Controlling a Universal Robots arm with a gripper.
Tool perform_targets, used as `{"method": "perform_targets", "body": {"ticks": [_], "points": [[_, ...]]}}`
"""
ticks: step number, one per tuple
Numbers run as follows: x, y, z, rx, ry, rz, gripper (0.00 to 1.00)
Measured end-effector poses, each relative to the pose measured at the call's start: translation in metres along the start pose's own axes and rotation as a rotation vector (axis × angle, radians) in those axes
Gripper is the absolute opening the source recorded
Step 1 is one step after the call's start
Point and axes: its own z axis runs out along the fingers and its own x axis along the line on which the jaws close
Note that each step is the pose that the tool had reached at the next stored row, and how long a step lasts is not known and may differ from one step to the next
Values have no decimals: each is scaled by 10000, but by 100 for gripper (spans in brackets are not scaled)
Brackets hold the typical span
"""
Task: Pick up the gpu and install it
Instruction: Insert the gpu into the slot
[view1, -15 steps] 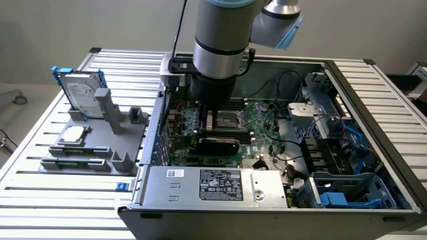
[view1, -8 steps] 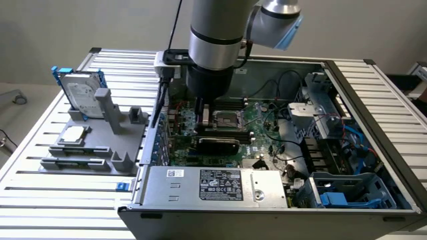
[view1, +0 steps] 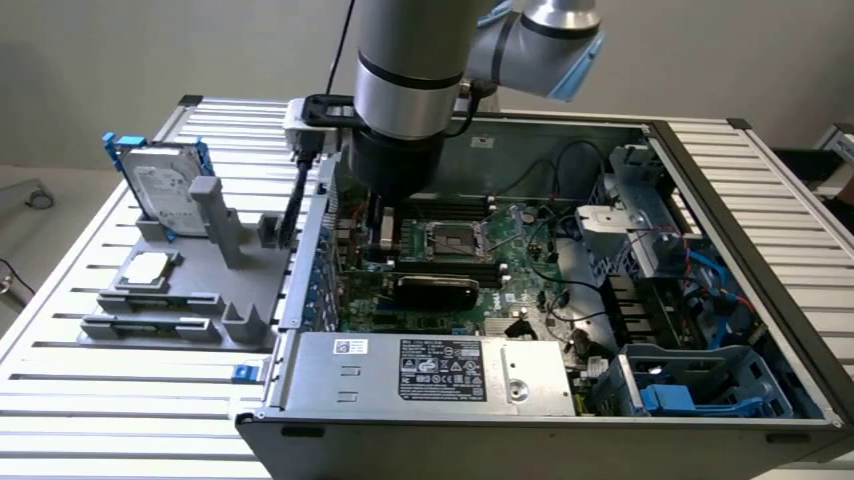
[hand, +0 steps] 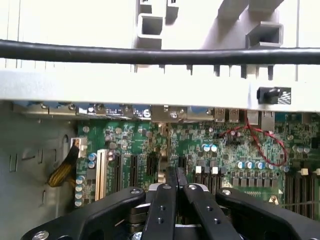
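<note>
The hand (hand: 175, 186) is pinched almost shut on the gpu (hand: 163, 155), a thin card held upright and edge-on, low over the green motherboard (hand: 225, 145). It is inside the open computer case (view1: 534, 445), near the wall on the exterior view's left. Beside the case, a grey rack (view1: 200, 280) on the slatted surface (view1: 107, 410) holds a hard drive (view1: 163, 190).

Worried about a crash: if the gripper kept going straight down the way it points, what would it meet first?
Most likely the motherboard, at the black expansion slots right beneath the gripper. How much gap remains is hard to judge.
</note>
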Motion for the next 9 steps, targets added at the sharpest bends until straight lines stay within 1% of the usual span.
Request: {"method": "perform_targets", "body": {"ticks": [5,6,7,8,9], "points": [[-2,88,10,-317,-10,10,13],[-2,103,9,-358,-9,11,13],[-3,113,6,-378,-9,12,13],[-4,118,2,-381,-3,13,13],[-3,119,-5,-383,17,15,13]]}}
